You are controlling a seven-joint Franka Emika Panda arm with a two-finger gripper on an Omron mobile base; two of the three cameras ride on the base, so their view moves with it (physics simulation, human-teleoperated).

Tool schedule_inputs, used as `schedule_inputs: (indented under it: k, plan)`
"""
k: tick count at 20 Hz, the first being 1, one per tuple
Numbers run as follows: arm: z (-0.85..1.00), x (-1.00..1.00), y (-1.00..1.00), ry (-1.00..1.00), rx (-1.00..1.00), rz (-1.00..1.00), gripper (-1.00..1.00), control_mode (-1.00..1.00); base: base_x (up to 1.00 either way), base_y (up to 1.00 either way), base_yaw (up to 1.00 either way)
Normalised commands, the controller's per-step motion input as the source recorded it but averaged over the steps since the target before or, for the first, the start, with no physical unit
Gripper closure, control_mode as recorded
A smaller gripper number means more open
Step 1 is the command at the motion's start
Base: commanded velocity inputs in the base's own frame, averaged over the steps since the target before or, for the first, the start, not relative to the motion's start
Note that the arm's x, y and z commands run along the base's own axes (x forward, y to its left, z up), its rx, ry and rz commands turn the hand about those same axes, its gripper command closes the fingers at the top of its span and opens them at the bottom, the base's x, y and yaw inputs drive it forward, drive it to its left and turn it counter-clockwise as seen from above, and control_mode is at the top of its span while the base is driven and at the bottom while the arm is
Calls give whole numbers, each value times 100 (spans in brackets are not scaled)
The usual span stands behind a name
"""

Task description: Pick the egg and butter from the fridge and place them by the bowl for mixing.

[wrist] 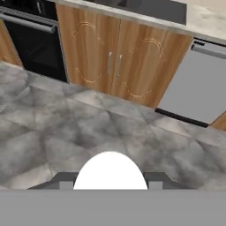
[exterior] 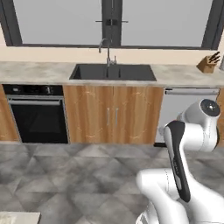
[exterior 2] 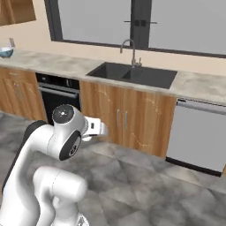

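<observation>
The gripper (wrist: 110, 181) holds the egg (wrist: 110, 168), which shows as a white dome at 6 o'clock in the hand view. The jaws are part closed, one dark finger tip (wrist: 65, 180) on each side of it. Beyond the egg, the hand camera looks across a grey marbled floor (wrist: 66, 128) toward the base cabinets.

In the left base view, the white arm (exterior: 183, 175) rises from 5 o'clock, folded and held well back from the counter (exterior: 39, 72). A dark sink (exterior: 113, 72) is set into the pale stone counter at 12 o'clock, with a curved faucet (exterior: 106, 49) behind it and a large window (exterior: 57, 19) above. Two wooden cabinet doors (exterior: 111, 114) stand under the sink. A black oven (exterior: 38, 114) sits at 9 o'clock and a grey dishwasher (exterior: 186, 108) at 3 o'clock. A knife block (exterior: 208, 64) stands on the counter at 2 o'clock.

In the right base view, the bowl (exterior 2: 6, 52) rests on the counter at 10 o'clock, at the frame's left edge. It is well apart from the arm and to the left of the oven. The arm's hand points out over the floor toward the cabinets, near the middle of that view.

The butter cannot be made out in any of the three views.
</observation>
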Motion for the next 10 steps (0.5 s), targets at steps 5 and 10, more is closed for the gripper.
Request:
schedule_inputs:
  k: [5, 10]
  plan:
    - [0, 0, 0, 0, 0, 0, 100, 100, 100, 0, 52]
    - [0, 0, 0, 0, 0, 0, 100, 100, 100, 0, 60]
